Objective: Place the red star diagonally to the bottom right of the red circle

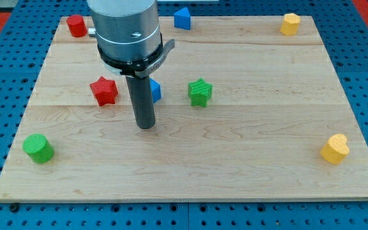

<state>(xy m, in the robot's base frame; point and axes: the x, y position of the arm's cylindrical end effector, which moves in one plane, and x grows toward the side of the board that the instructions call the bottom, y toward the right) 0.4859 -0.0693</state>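
Observation:
The red star [103, 91] lies on the wooden board's left half, at mid height. The red circle [76, 25], a short cylinder, stands at the board's top left corner, well above and a little left of the star. My tip [145, 125] rests on the board to the lower right of the red star, about a block's width away, not touching it. The rod hides most of a blue block [156, 91] just behind it.
A green star [200, 92] lies right of the rod. A green cylinder [38, 148] stands at the bottom left. A blue block [182, 18] sits at the top middle. A yellow block [290, 23] is at the top right, a yellow heart [335, 149] at the bottom right.

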